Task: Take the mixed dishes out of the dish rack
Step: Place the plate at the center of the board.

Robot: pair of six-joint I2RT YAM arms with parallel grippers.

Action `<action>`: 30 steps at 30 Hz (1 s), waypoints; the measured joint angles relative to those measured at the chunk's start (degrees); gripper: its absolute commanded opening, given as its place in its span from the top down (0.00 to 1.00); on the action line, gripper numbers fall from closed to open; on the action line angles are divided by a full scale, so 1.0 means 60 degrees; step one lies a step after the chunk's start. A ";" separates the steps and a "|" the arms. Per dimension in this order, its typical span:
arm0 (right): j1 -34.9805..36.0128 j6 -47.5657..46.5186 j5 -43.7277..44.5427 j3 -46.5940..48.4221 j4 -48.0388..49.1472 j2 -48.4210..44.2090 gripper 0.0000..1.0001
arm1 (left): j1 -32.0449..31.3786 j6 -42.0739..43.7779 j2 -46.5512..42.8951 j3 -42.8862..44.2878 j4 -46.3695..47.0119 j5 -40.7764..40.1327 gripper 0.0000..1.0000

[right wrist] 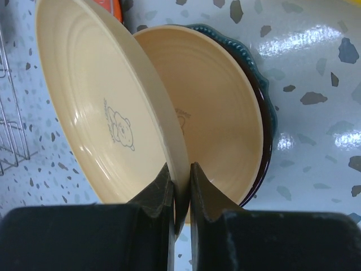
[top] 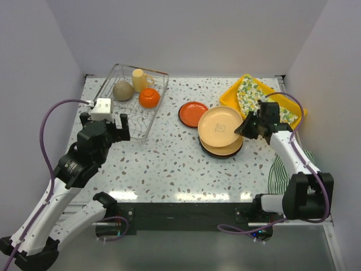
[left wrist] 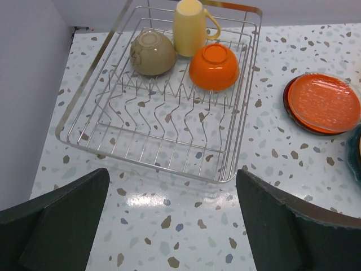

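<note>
The dish rack stands at the back left. It holds a tan bowl, a cream mug and an orange bowl, all at its far end. My left gripper hangs open just in front of the dish rack's near rim, with nothing between its fingers. My right gripper is shut on the rim of a tan-yellow plate with a bear print, tilted up over a plate stack. That stack shows another tan plate, a dark brown rim and a teal rim.
An orange plate lies on a dark one between rack and stack. A yellow tray with a lemon-print cloth sits at the back right, behind my right gripper. A green striped cloth lies by the right arm.
</note>
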 measured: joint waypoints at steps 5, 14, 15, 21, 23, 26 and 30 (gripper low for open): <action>-0.0288 0.0069 -0.0270 -0.0222 0.0062 0.0288 0.84 | 0.0000 0.0000 -0.0266 -0.0186 -0.0313 -0.0007 0.00; -0.0291 -0.0058 -0.0612 -0.0419 -0.0087 0.0310 0.51 | 0.0000 0.0120 -0.0382 -0.0237 -0.0412 0.0004 0.00; -0.0291 -0.0124 -0.0608 -0.0419 -0.0182 0.0310 0.50 | 0.0000 0.0142 -0.0361 -0.0259 -0.0401 0.0007 0.00; -0.0291 -0.0663 -0.0375 -0.0251 -0.0925 0.0306 0.43 | 0.0000 0.0208 -0.0277 -0.0554 -0.0364 0.0135 0.00; -0.0291 -0.0849 -0.0321 -0.0102 -0.1166 0.0288 0.40 | 0.0000 0.0229 -0.0240 -0.0605 -0.0339 0.0193 0.00; -0.0291 -0.1089 -0.0171 0.0033 -0.1399 0.0222 0.37 | 0.0000 0.0233 -0.0197 -0.0652 -0.0328 0.0280 0.00; -0.0288 -0.1359 -0.0087 0.0069 -0.1723 0.0033 0.33 | 0.0000 0.0233 -0.0178 -0.0674 -0.0266 0.0361 0.00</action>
